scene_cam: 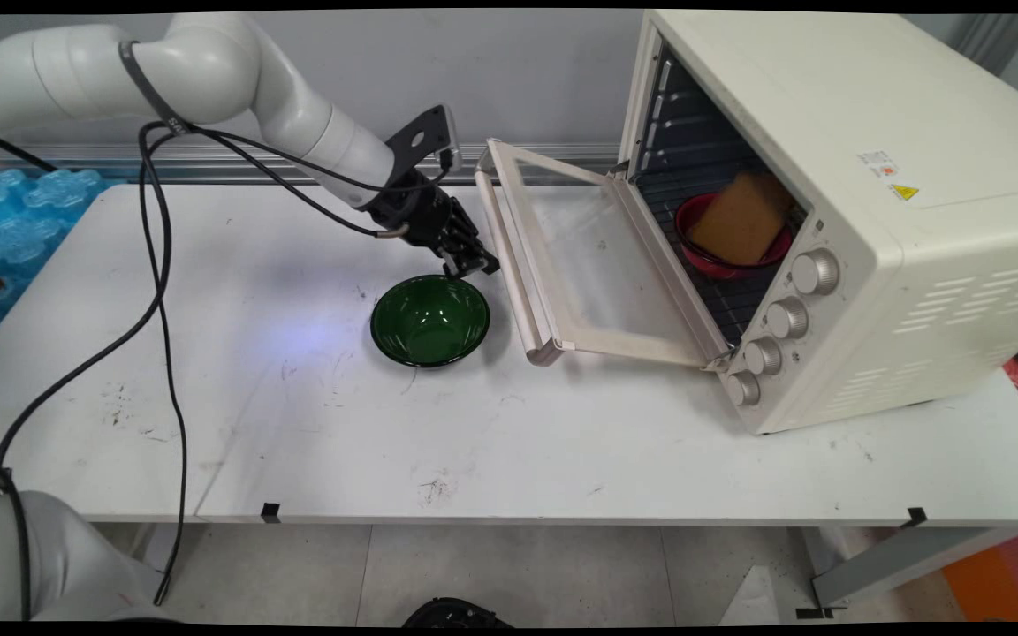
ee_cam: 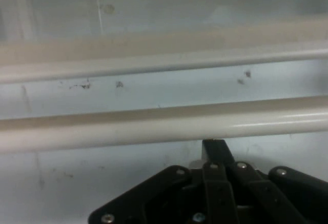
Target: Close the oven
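The gripper [scene_cam: 472,261] hangs low over the surface [scene_cam: 297,424], a little toward its far edge from the middle. Its fingers are clenched together with nothing between them; in the hand view only a single black tip shows above the linkage [ee_cam: 215,149]. It sits between two things: the green bowl [scene_cam: 429,320], whose far rim lies just beneath and beside the fingertips, and the door handle [scene_cam: 509,265] of the oven [scene_cam: 871,203], just beside the gripper toward the surface's right end.

The risks, as I judge them, come from that tight spot. A small drop or drift toward the near edge could clip the bowl's rim and tip or skid it, since it is light and sits free. A push toward the right end could knock the handle and swing the oven door [scene_cam: 597,265], which is not held by anything visible. The black cables [scene_cam: 164,291] hang slack over the left half of the surface and could drag.

The handle is a smooth, pale cream bar running along the free edge of the dropped-open glass door; in the hand view it crosses the whole frame [ee_cam: 154,129], glossy and rounded, so likely slippery. Inside the oven a red bowl [scene_cam: 721,263] holds a brownish slab [scene_cam: 739,221] on the rack.
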`<state>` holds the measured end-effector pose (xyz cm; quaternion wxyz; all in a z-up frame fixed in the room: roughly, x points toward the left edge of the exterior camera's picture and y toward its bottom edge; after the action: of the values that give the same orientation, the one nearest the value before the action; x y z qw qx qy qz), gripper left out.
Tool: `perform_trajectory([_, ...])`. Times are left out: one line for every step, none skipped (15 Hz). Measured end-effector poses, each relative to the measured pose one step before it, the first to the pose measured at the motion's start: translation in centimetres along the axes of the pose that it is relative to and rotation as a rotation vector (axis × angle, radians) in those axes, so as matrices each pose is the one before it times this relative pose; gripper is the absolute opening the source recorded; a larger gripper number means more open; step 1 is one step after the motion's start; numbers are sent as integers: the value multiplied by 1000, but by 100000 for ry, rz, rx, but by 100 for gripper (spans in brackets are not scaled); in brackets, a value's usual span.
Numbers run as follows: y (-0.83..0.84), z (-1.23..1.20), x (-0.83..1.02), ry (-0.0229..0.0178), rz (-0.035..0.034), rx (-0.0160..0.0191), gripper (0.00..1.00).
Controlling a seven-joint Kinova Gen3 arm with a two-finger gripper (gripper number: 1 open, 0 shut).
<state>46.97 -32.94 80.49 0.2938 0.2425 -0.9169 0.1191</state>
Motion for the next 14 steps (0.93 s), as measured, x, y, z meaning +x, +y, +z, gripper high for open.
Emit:
perform_trajectory([-58, 150, -49, 617, 111, -41, 0])
perform_trajectory([-68, 144, -76, 777, 100, -33, 0])
perform_trajectory([-37, 78, -25, 462, 113, -43, 0])
perform_trajectory([-17, 89, -16, 788, 162, -57, 0])
perform_trajectory([-10, 47, 2, 564, 143, -15, 0])
perform_trajectory([0, 33, 16, 611, 180, -6, 0])
perform_trajectory([18, 31, 66, 685, 200, 67, 0])
perform_trajectory([26, 15, 58, 605, 62, 93, 0])
perform_trajectory([26, 23, 84, 615, 61, 47, 0])
perform_trajectory([24, 20, 72, 395, 41, 36, 0])
perform_trajectory([36, 31, 141, 657, 4, 59, 0])
perform_trajectory([26, 1, 138, 496, 34, 95, 0])
perform_trajectory([7, -14, 81, 331, -17, 92, 0])
perform_trajectory([-6, -42, 209, 524, 92, 176, 0])
